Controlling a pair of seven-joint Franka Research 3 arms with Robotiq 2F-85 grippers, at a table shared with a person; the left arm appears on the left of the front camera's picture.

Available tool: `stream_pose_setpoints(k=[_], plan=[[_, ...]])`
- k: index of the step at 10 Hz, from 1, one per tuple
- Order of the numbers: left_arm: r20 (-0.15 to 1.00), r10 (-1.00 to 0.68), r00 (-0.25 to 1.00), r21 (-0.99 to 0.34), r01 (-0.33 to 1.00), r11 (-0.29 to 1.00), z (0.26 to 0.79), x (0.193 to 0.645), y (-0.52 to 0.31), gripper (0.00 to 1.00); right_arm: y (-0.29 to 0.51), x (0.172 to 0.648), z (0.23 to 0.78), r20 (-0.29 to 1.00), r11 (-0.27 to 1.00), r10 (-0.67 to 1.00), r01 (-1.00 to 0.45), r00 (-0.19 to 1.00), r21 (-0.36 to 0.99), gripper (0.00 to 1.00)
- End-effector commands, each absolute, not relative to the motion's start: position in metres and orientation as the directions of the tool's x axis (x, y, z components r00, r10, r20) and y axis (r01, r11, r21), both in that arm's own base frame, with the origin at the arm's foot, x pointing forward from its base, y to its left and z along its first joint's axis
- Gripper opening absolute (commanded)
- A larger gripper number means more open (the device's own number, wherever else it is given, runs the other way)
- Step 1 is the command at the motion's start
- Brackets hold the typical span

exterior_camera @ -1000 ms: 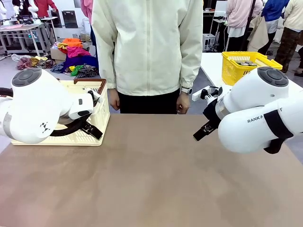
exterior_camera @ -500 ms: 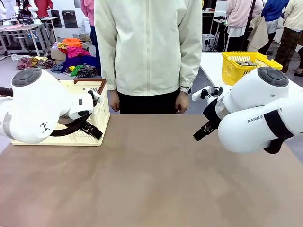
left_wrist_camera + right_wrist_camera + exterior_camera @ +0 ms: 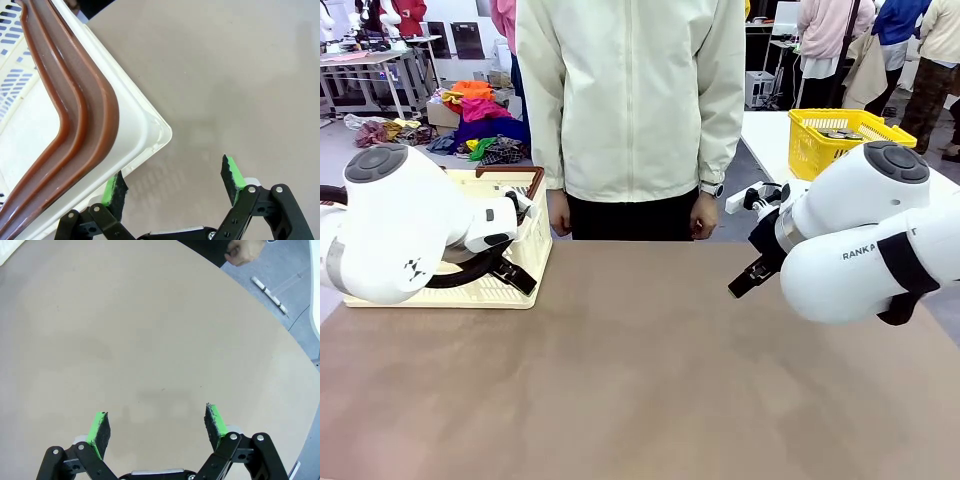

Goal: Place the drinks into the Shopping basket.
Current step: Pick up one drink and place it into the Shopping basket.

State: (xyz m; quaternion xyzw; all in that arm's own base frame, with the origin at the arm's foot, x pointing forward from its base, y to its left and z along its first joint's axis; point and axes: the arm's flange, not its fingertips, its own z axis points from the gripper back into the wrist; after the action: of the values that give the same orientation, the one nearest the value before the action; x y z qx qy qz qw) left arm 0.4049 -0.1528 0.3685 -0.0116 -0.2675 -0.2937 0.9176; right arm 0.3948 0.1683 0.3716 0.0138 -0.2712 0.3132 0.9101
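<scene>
The Shopping basket (image 3: 532,255) is cream-white lattice with brown handles (image 3: 75,115) — left gripper (image 3: 173,175) and right gripper (image 3: 156,417) both gape empty.

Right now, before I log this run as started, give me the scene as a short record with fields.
left claw: open, empty, beside a corner of the Shopping basket
right claw: open, empty, over bare table
Shopping basket: on the table's far left part, brown handles lying along its rim
person: standing at the far side, arms hanging down
</scene>
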Motion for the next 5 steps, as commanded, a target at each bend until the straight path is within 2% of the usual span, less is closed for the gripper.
stream_pose_setpoints(k=[1, 2, 3, 4, 5], plan=[[0.501, -0.53, 0.684, 0.135, 0.543, 0.829, 0.371, 0.404, -0.151, 1.0, 0.168, 0.395, 0.372, 0.503, 0.804, 0.562, -0.577, 0.657, -0.144, 1.0], [0.498, -0.533, 0.684, 0.136, 0.545, 0.827, 0.368, 0.405, -0.153, 1.0, 0.168, 0.395, 0.372, 0.502, 0.803, 0.563, -0.577, 0.657, -0.145, 1.0], [0.386, -0.533, 0.753, 0.019, 0.571, 0.821, 0.375, 0.401, -0.152, 1.0, 0.165, 0.386, 0.375, 0.446, 0.812, 0.533, -0.582, 0.719, -0.033, 1.0], [0.315, -0.558, 0.768, -0.146, 0.62, 0.771, 0.386, 0.391, -0.149, 1.0, 0.159, 0.375, 0.384, 0.386, 0.807, 0.503, -0.581, 0.773, 0.111, 1.0], [0.163, -0.501, 0.85, -0.368, 0.524, 0.768, 0.411, 0.374, -0.147, 1.0, 0.152, 0.356, 0.401, 0.268, 0.832, 0.406, -0.474, 0.874, 0.287, 1.0]])
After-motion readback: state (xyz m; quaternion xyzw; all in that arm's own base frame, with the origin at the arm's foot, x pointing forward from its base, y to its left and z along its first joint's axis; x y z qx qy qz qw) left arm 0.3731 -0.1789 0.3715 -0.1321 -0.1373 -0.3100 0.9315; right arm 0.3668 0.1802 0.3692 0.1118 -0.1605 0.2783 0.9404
